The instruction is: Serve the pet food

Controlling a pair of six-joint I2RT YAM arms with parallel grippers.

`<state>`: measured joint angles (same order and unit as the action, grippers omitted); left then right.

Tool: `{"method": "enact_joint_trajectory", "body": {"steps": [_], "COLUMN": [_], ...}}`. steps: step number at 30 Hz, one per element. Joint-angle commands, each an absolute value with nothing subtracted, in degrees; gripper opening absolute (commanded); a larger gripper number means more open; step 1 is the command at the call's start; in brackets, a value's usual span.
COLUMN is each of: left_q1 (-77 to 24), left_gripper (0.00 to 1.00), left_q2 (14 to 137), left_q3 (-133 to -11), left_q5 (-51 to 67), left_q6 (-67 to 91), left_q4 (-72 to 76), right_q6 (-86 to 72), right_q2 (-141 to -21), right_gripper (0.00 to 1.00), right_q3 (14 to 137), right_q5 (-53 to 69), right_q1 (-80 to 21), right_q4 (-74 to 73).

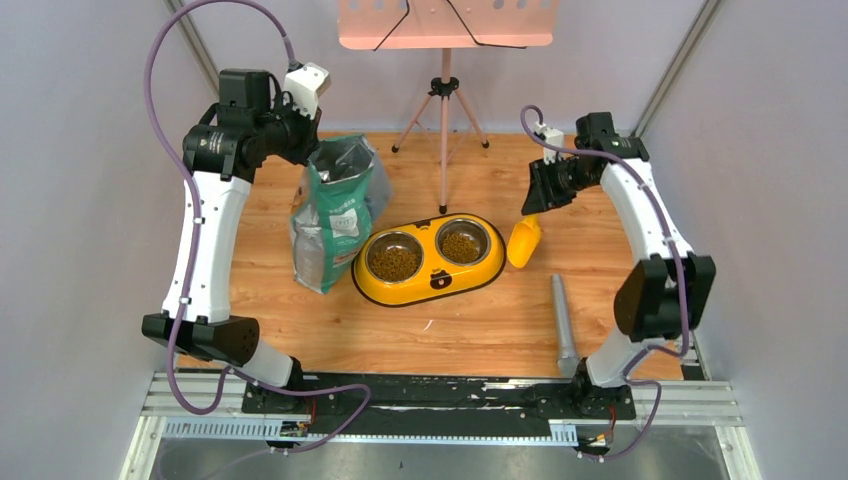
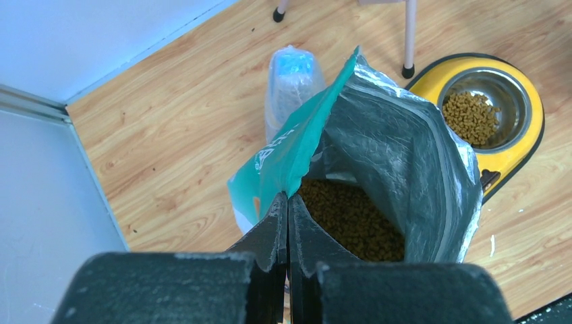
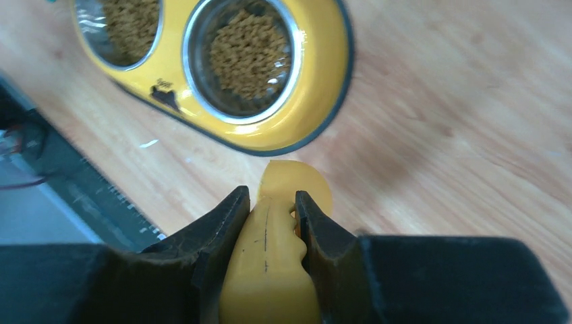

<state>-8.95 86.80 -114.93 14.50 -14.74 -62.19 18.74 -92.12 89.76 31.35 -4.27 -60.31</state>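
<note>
Closest to the arms' bases, a grey tube [image 1: 563, 325] lies on the wooden surface [image 1: 480, 335], apart from everything else. Just beyond it sits the yellow double feeder [image 1: 428, 288], and we see pet food [image 1: 393, 263] heaped in both of its steel bowls. At the feeder's right end the right claw [image 3: 272, 200] is clamped on the handle of the orange-yellow scoop [image 3: 270, 270], which hangs handle-up just beside the feeder's rim. We cannot tell whether it holds anything. To the feeder's left stands the green-and-white bag [image 2: 405, 155]. The left claw [image 2: 288, 202] is pinched narrow on its top edge, holding the mouth open over more kibble inside. Farthest back is a tripod stand [image 1: 443, 120]. With both bowls filled, we judge the serving close to done and the step in hand to be dealing with the scoop. Another helping would mean carrying the scoop across the feeder into the bag's open mouth without knocking either. Otherwise we would lower it onto bare surface and release it.
</note>
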Motion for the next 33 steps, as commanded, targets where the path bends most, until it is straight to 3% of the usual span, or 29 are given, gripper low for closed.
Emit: {"method": "enact_joint_trajectory", "body": {"steps": [1,10,14,18,21,33], "left_q1": [-8.9,-8.9,-9.0,-8.9,-9.0,-9.0], "left_gripper": [0.00,0.00,0.00,0.00,0.00,0.00], "left_q2": [85.9,85.6,85.9,86.3,86.9,86.6], "left_q3": [-117.4,-116.7,-116.8,-116.9,-117.6,-117.0], "left_q5": [16.8,16.5,16.2,15.9,15.8,16.7], "left_q6": [-16.1,-15.8,-15.4,-15.0,-14.8,-14.6], "left_q4": [-55.4,-55.9,-56.3,-56.3,-56.5,-56.7], "right_q6": [20.6,-3.6,-20.1,-19.0,-17.5,-16.8], "right_q2": [-101.1,-90.3,-81.0,-88.2,-88.7,-92.9], "right_gripper": [0.00,0.00,0.02,0.04,0.03,0.10], "right_q3": [97.9,76.0,61.3,60.4,58.1,51.5], "right_q5": [45.2,54.6,56.8,57.3,51.5,49.2], "right_q1": [-4.0,-3.9,-1.7,-1.5,-1.3,-1.4], "right_q4": [-77.0,-59.6,-43.0,-44.1,-41.0,-35.8]}}
